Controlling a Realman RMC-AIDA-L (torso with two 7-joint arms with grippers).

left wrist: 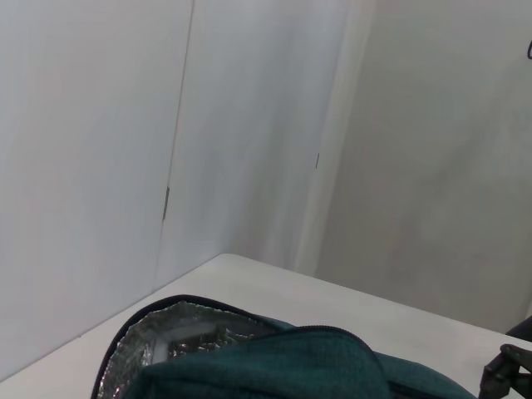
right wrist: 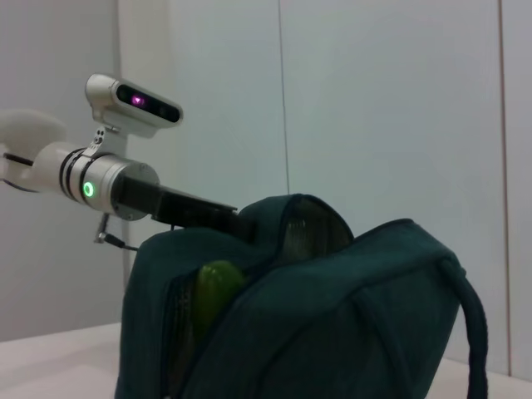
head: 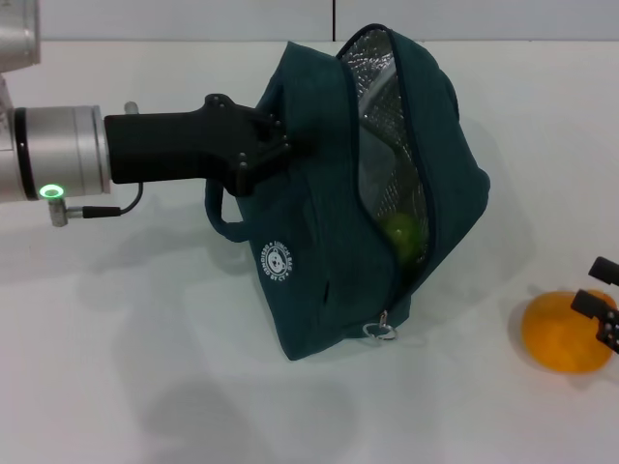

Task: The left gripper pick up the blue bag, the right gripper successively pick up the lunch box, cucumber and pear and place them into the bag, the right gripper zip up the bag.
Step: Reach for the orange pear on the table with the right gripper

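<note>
Your large dark teal-blue fabric bag (head: 319,242) stands tilted near the middle of the white tabletop (head: 145,387), its mouth gaping toward the right edge so that you can see the crinkled silver foil lining (head: 382,126) inside. The long dark green cucumber (head: 404,237) sits in the opening, one end showing against the foil; from the right wrist camera it pokes up just inside the unzipped slit (right wrist: 214,291). The zipper's metal ring pull (head: 379,330) hangs at the low end of the opening, close to the tabletop, and the small white round logo (head: 278,262) faces you on the bag's side, with one loop handle (head: 221,215) drooping beside it. The left hand (head: 276,145) comes in from the left edge and is clenched on the bag's upper fabric, holding that side up. Well apart from the bag, by the right edge of the tabletop, lies the orange-yellow rounded pear (head: 563,333). The right hand (head: 604,309) is just at the pear, its dark fingers touching or overlapping the fruit's far-right side; you cannot tell from these views whether it has closed on it.
</note>
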